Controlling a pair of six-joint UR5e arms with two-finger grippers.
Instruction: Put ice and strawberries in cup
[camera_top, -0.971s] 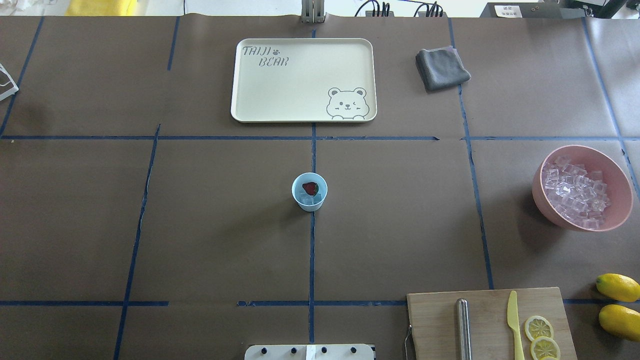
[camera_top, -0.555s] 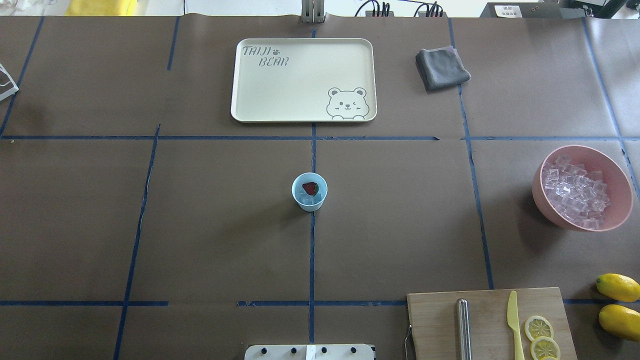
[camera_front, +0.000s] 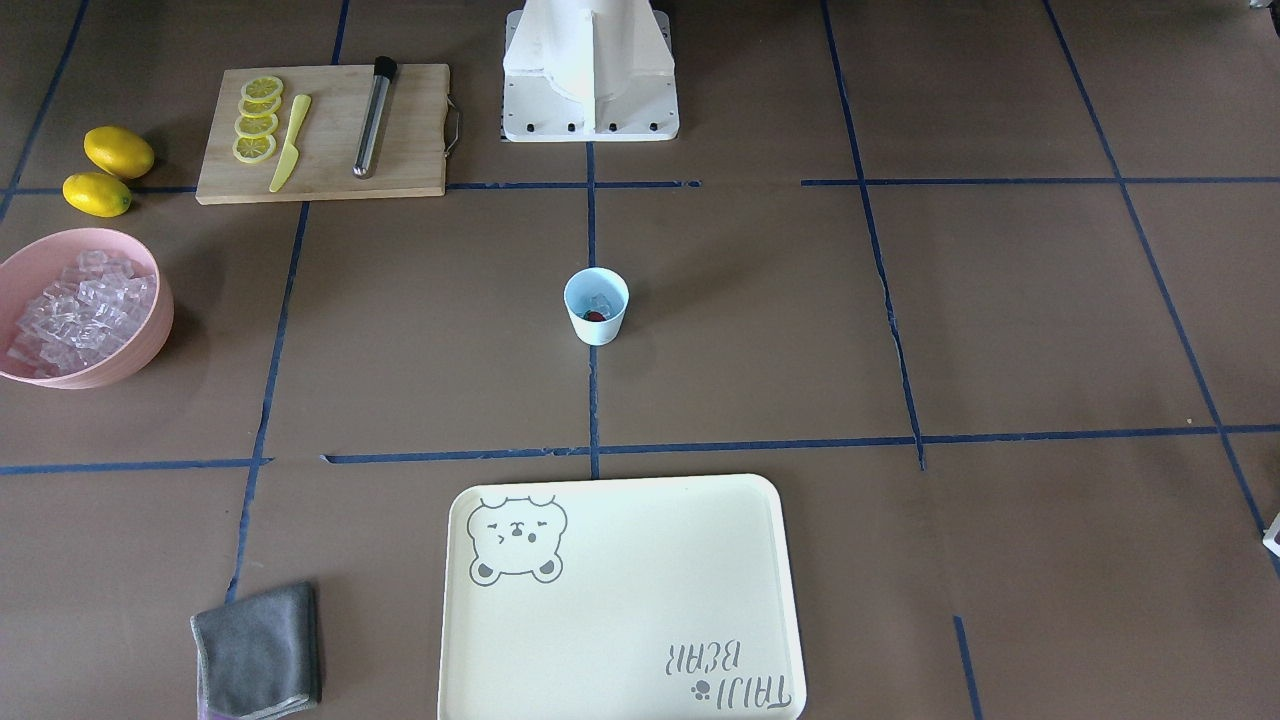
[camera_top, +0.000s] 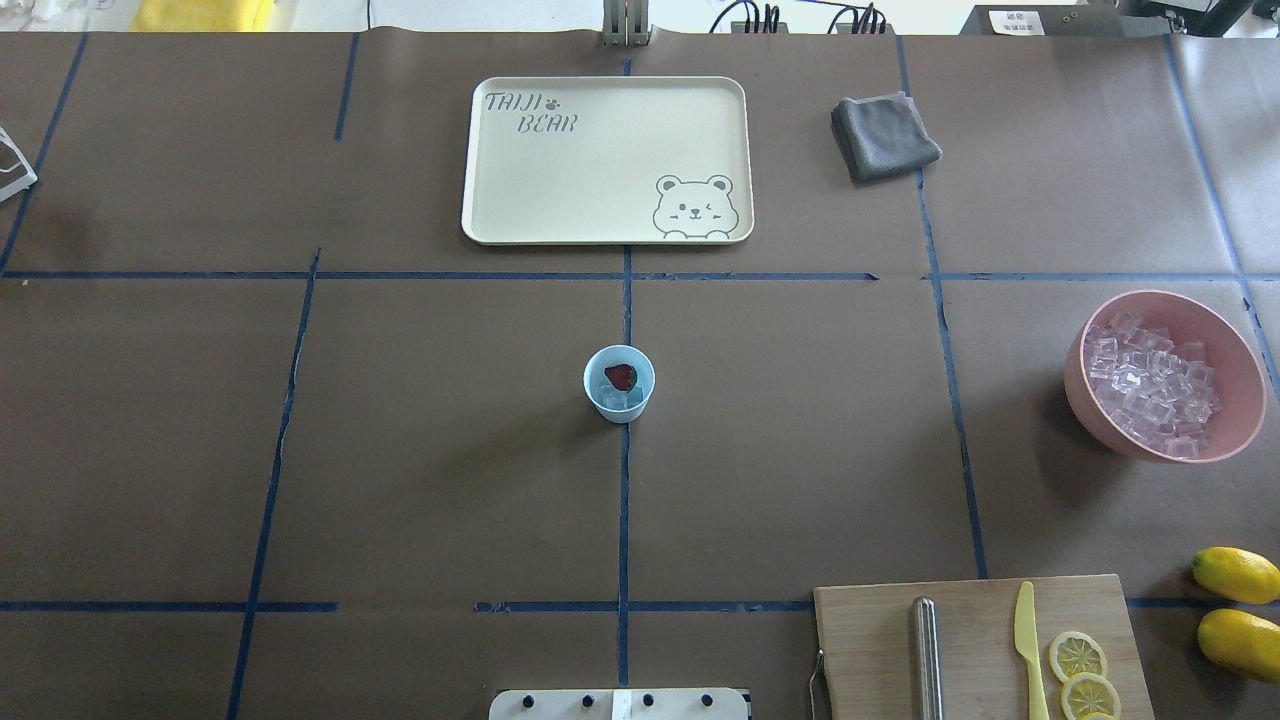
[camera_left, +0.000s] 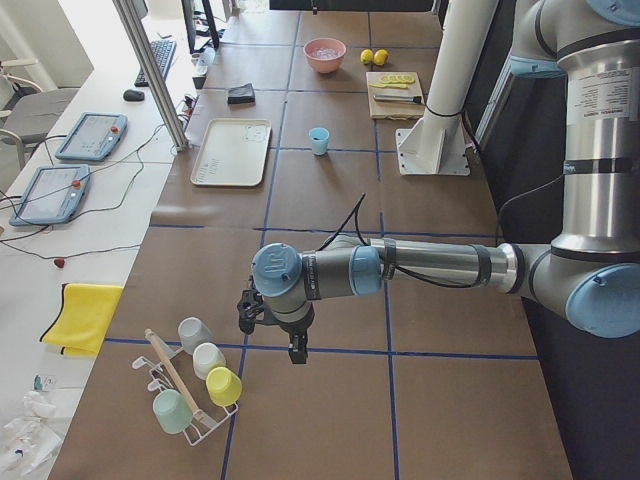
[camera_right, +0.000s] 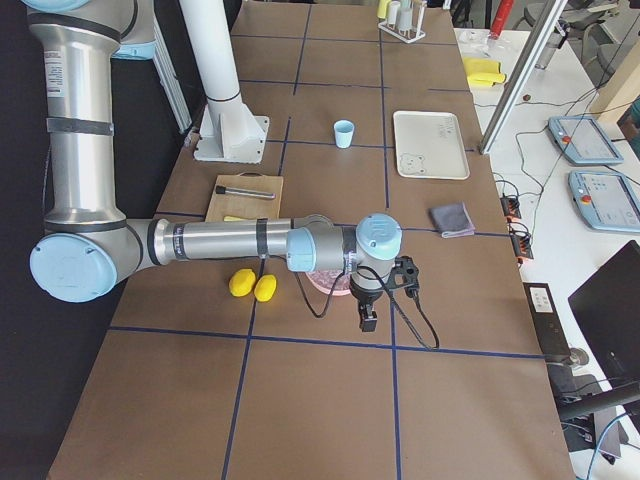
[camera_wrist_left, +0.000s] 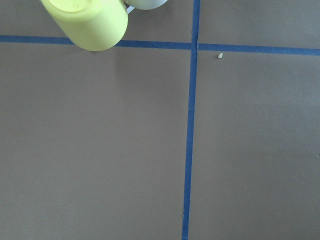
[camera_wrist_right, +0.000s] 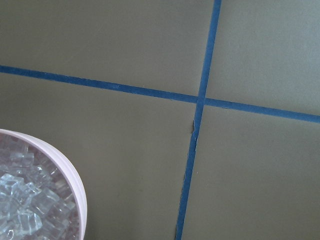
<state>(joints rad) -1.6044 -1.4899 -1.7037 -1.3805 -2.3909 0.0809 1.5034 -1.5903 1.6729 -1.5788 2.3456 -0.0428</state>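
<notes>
Brown table (camera_top: 400, 450), blue tape grid (camera_top: 623, 500), cup (camera_top: 622, 413) at centre, white side desk (camera_left: 130, 215)

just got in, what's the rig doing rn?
Nothing is being handled. The cup stands alone mid-table with the strawberry and a few ice cubes inside, so the task looks done. Both arms are out at the table's ends: the left gripper hangs by the cup rack, and the right gripper hangs near the pink bowl. Whether their jaws are open cannot be told from these views.
</notes>
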